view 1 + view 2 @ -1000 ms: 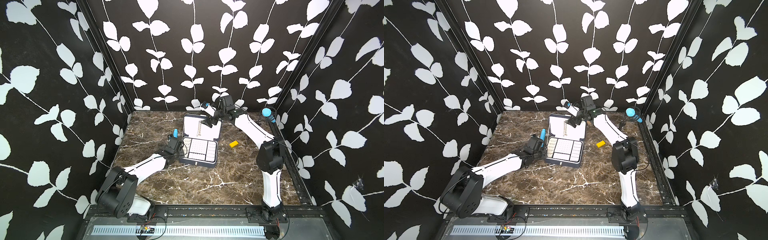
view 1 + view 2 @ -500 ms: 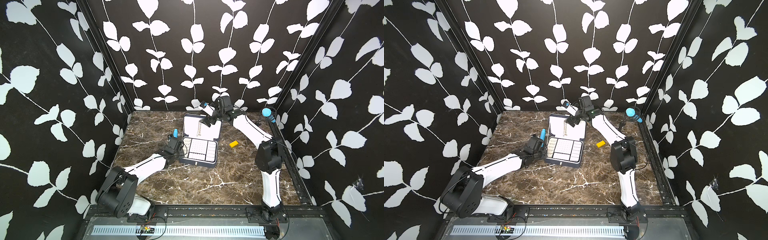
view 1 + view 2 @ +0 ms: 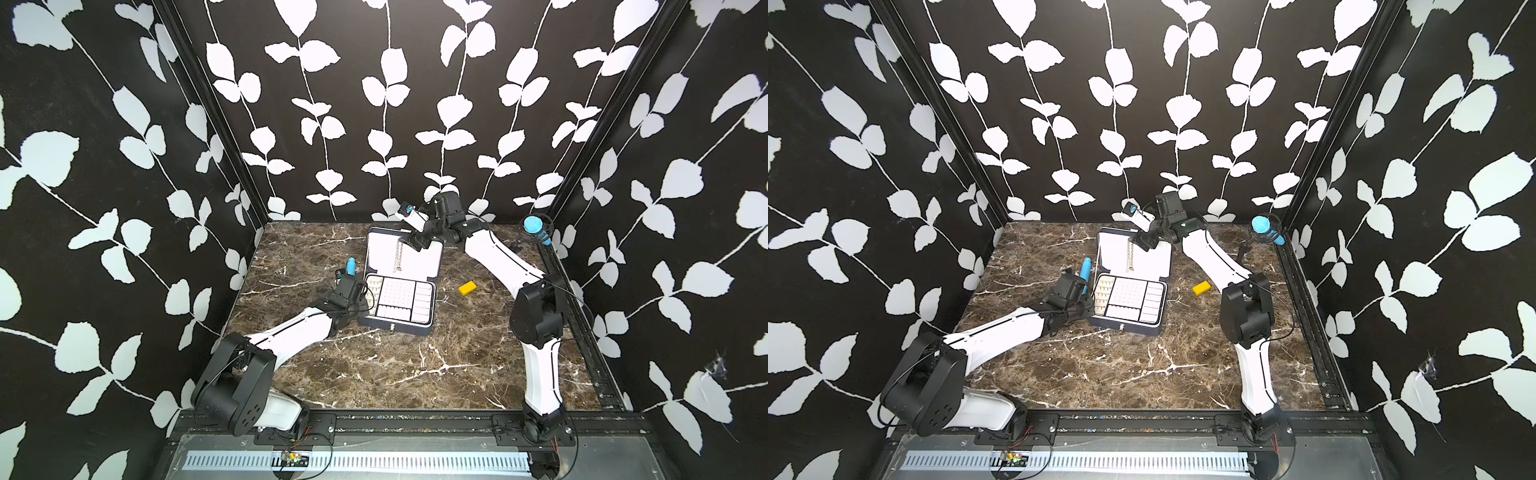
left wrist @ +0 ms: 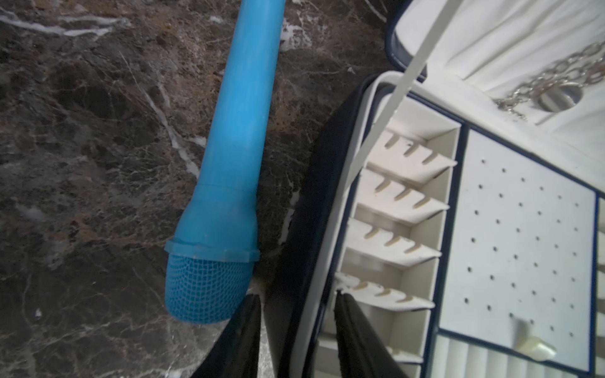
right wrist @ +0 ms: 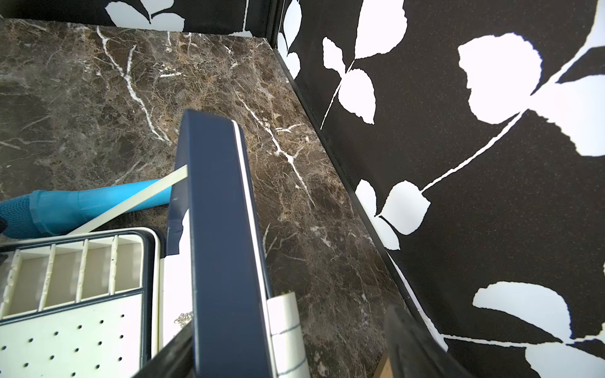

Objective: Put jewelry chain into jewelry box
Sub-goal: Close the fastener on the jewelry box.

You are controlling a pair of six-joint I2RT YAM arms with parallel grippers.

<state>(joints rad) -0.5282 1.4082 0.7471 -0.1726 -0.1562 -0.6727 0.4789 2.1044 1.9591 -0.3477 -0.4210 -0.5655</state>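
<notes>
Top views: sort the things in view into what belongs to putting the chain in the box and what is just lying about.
Job in hand:
- jewelry chain, against the raised lid
- jewelry box, open

Lying about:
- yellow block
- blue microphone beside the box
- second blue microphone, far right corner

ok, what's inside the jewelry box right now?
In the jewelry box, the jewelry chain lies against the white lining of the open lid, pendant end near the hinge. Its tray compartments in view look empty. The right gripper covers the chain's top end.
</notes>
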